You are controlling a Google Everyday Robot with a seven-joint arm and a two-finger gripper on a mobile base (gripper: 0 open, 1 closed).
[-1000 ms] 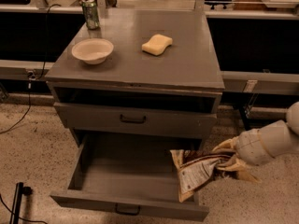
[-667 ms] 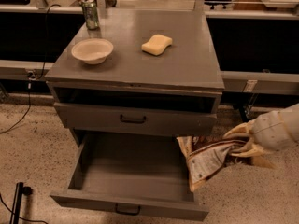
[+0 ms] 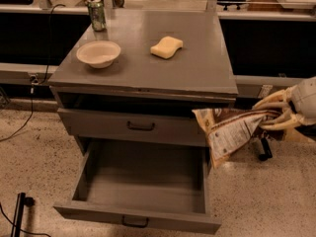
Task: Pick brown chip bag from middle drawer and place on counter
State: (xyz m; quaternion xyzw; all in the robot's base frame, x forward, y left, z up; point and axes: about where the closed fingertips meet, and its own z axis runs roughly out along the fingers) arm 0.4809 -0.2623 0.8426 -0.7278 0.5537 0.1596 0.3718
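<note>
My gripper (image 3: 277,116) is at the right edge, beside the cabinet's right side, shut on the brown chip bag (image 3: 228,132). The bag is crinkled brown and tan foil with a white label panel. It hangs tilted in the air, above the open middle drawer's right corner and below the counter's edge. The middle drawer (image 3: 143,181) is pulled fully out at the bottom; its grey tray shows nothing inside. The counter (image 3: 197,68) is the flat grey cabinet top.
On the counter stand a white bowl (image 3: 98,53), a yellow sponge (image 3: 166,47) and a green can (image 3: 97,15) at the back left. The drawer above (image 3: 140,126) is shut. Cables (image 3: 29,107) lie on the speckled floor at left. A dark wheel (image 3: 264,149) sits right of the cabinet.
My gripper has lifted the chip bag up out of the drawer and moved it right, from just above the drawer's right corner to beside the upper drawer.
</note>
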